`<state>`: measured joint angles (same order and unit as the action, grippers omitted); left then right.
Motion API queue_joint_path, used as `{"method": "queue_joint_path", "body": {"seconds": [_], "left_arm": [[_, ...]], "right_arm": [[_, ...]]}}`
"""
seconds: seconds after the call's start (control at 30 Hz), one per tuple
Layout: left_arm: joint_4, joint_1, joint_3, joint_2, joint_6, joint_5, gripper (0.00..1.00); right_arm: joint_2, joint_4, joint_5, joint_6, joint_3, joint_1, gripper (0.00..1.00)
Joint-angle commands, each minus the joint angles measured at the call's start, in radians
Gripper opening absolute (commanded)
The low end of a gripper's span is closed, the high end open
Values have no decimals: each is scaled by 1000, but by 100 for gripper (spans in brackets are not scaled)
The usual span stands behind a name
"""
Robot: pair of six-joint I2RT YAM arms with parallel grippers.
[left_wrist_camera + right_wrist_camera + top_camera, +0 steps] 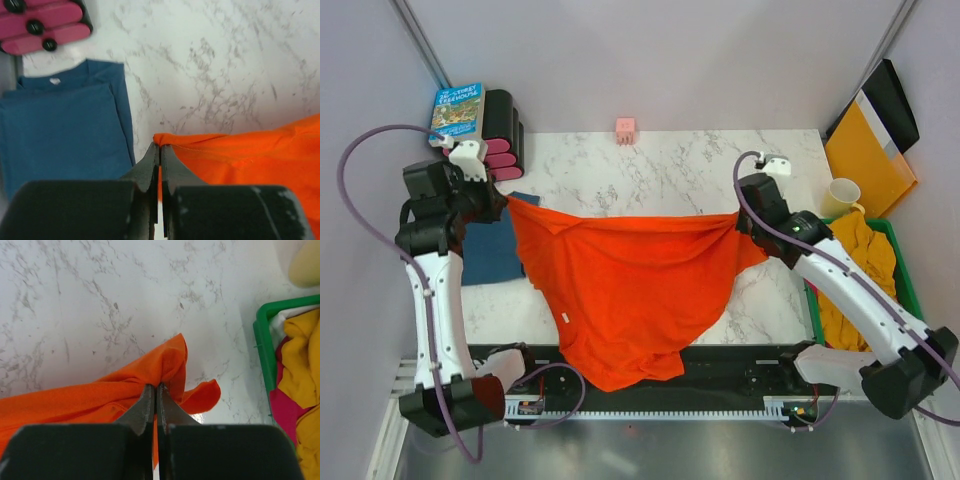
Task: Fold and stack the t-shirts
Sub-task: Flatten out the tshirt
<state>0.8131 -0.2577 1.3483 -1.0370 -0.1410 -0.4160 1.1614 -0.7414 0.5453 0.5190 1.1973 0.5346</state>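
A bright orange-red t-shirt (630, 285) hangs stretched between my two grippers above the marble table, its lower part drooping over the near edge. My left gripper (506, 203) is shut on its left corner (162, 140), the cloth pinched between the closed jaws. My right gripper (740, 222) is shut on its right corner (167, 365). A folded dark teal-blue t-shirt (490, 250) lies flat at the left (60, 130), just beside the left gripper (160, 150). Mustard-yellow t-shirts (860, 270) fill the green bin, with pink cloth (285, 410) beneath them beside the right gripper (156, 389).
The green bin (903, 262) stands at the right edge, a cream mug (843, 195) and a yellow-orange folder (868, 150) behind it. A book (457, 110) and pink-and-black rack (503, 135) are at the back left. A small pink block (625, 129) sits at the back.
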Motion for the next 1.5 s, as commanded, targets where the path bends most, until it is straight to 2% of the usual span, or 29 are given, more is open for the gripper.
{"method": "queue_joint_path", "body": {"seconds": [0.0, 0.17, 0.27, 0.3, 0.4, 0.67, 0.9, 1.17, 1.47], "left_arm": [[-178, -3, -78, -81, -74, 22, 2], [-250, 43, -158, -190, -74, 45, 2], [-279, 75, -182, -209, -63, 63, 2], [-284, 81, -189, -210, -60, 66, 2], [-292, 100, -190, -206, -49, 77, 2], [-288, 109, -198, -187, -39, 82, 2], [-282, 118, -233, -163, -31, 89, 2], [-279, 126, -261, -136, -26, 103, 2], [-270, 138, -261, -132, -20, 108, 2]], "right_arm": [[59, 125, 25, 53, -25, -2, 0], [138, 137, 38, 68, -27, -5, 0], [153, 139, 32, 56, -5, -5, 28], [156, 140, 34, 53, -1, -5, 45], [158, 143, 35, 38, 36, -4, 56], [198, 155, 13, 29, 13, -4, 55], [222, 140, -54, 159, -111, -4, 51], [179, 154, -30, 328, -281, -10, 48], [213, 237, -53, 326, -297, -21, 46]]}}
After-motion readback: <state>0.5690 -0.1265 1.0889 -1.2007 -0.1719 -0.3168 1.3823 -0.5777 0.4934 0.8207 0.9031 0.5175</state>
